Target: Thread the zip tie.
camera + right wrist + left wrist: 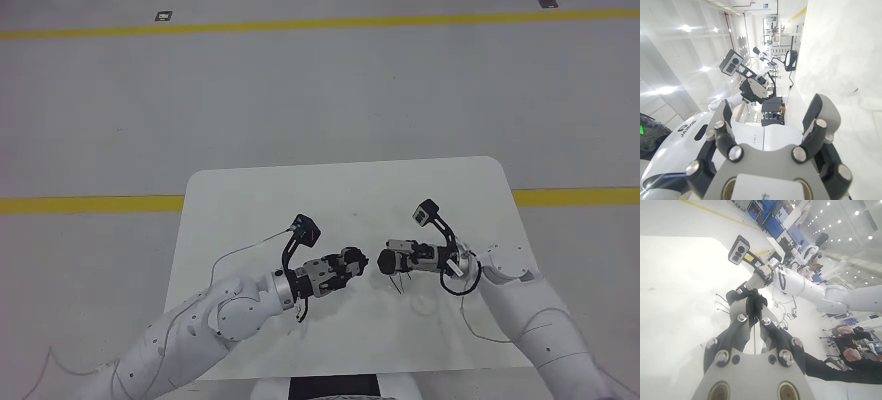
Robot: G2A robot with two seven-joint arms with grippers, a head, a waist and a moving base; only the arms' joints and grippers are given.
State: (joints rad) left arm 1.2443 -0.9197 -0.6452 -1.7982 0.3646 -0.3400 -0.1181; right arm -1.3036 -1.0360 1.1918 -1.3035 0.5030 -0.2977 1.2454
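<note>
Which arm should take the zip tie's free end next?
Right, probably. The right claw is open and empty, pointing at the left claw, which is shut on the black zip tie and so is busy holding it. In the top view their tips nearly meet over the table.

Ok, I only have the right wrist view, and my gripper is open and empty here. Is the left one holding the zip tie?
Observer: Yes. In the left wrist view the left gripper is shut on the black zip tie, whose thin tail trails back toward the wrist.
Operator: And how do the two grippers stand to each other?
Observer: In the top view the right gripper faces the left one tip to tip over the table, with a narrow gap between them.
</note>
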